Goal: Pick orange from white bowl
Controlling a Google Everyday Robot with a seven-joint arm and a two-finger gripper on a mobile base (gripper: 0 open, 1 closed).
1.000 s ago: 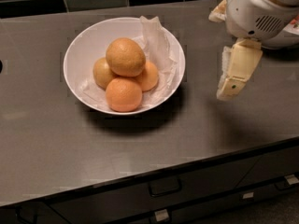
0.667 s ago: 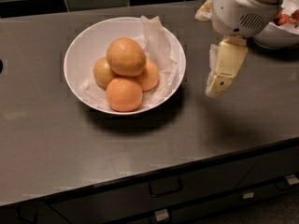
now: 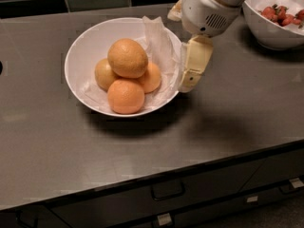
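Observation:
The white bowl (image 3: 75,56) stands on the dark counter left of centre, lined with crumpled white paper (image 3: 159,42). The orange (image 3: 127,57), large, dull yellowish-tan and dimpled, lies on top of three smaller fruits in the bowl. My gripper (image 3: 189,82) hangs from the white arm housing (image 3: 209,8) at the bowl's right rim, just outside it and close to the paper. It holds nothing that I can see.
A brighter orange (image 3: 125,96) lies at the bowl's front, another (image 3: 151,77) to the right, a yellowish one (image 3: 103,73) to the left. A second white bowl (image 3: 266,34) with red fruit stands at the far right. Drawers sit below the counter's front edge (image 3: 166,172).
My gripper has moved left across the counter, from well right of the bowl to right beside its right rim. The fruit and bowl have not moved.

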